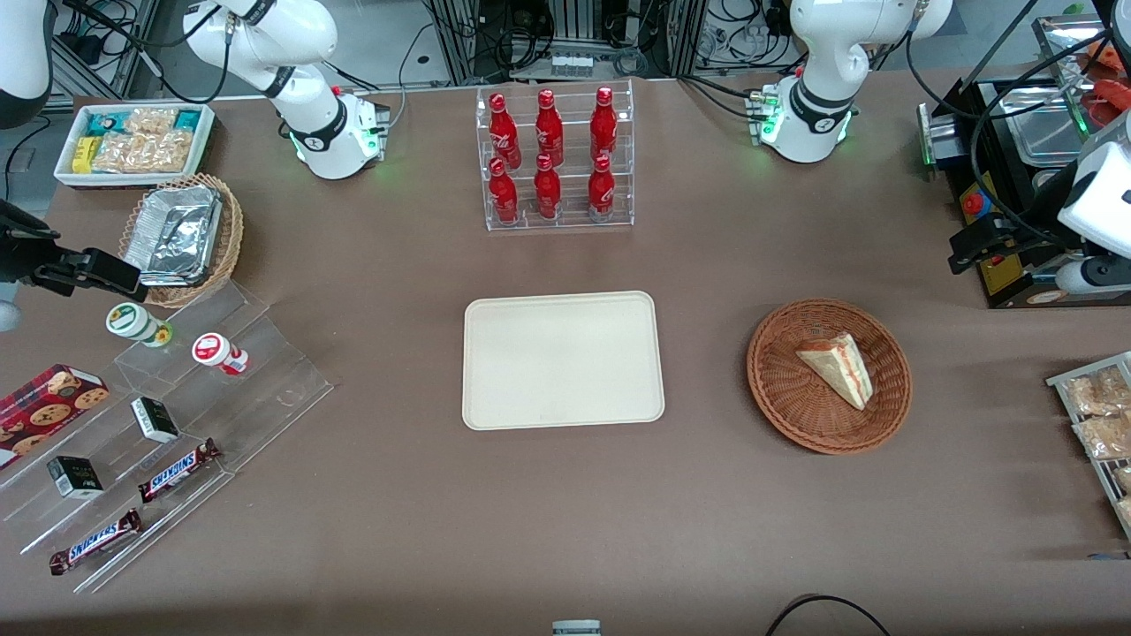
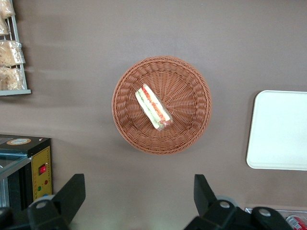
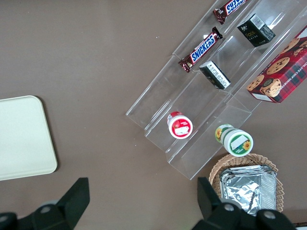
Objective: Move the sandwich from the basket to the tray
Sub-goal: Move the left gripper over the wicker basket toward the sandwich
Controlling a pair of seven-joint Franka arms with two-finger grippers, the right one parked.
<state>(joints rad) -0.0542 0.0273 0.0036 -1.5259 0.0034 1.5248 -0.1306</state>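
The sandwich [image 1: 838, 367] [image 2: 153, 107], a wrapped wedge with red and green filling along its edge, lies in the round reddish-brown basket [image 1: 778, 397] [image 2: 192, 91]. The cream tray [image 1: 563, 359] [image 2: 280, 129] sits flat at the table's middle, beside the basket, with nothing on it. My left gripper [image 1: 976, 246] [image 2: 139, 191] hangs high over the table, farther from the front camera than the basket and toward the working arm's end. It is open wide, with only bare table showing between its fingers [image 2: 72, 191].
A clear rack of red bottles [image 1: 555, 159] stands farther from the front camera than the tray. A black machine [image 1: 1016, 132] and a wire rack of snack packets [image 1: 1100, 415] [image 2: 10, 52] flank the working arm's end. Acrylic steps with snacks [image 1: 177, 424] lie toward the parked arm's end.
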